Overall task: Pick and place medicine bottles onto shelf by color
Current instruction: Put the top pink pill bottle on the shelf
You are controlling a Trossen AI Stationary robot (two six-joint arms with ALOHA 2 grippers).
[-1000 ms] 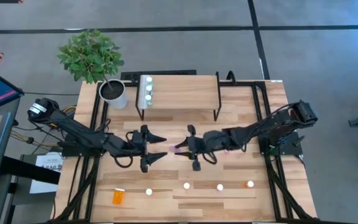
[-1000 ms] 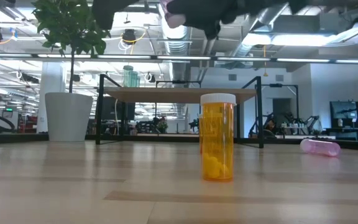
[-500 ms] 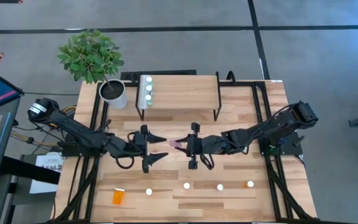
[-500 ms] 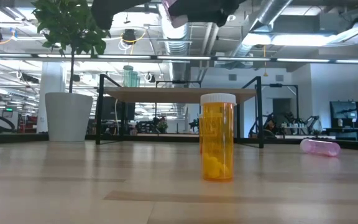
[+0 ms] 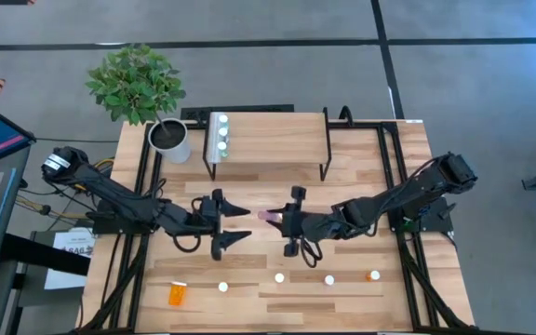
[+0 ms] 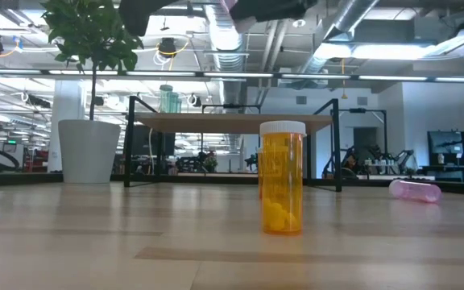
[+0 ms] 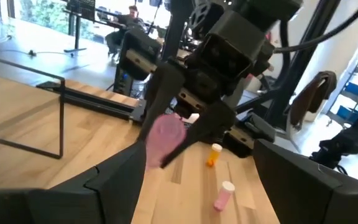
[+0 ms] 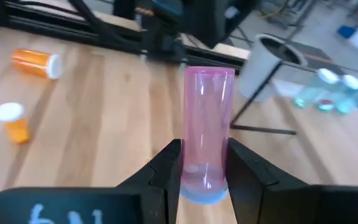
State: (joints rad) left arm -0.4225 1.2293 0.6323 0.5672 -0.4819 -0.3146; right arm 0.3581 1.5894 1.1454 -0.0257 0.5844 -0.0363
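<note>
I see my right gripper (image 8: 199,163) with jaws clamped on a pink bottle (image 8: 207,134), held above mid-desk (image 5: 361,158). My left gripper (image 5: 240,223) faces it, jaws spread wide and empty. Since the earlier frame, the right gripper has drifted slightly away from the left one. Only the low view shows another pink bottle (image 6: 415,190) lying flat.

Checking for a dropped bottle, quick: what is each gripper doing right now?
Left gripper: open, empty.
Right gripper: shut on the pink bottle, above the table.
</note>
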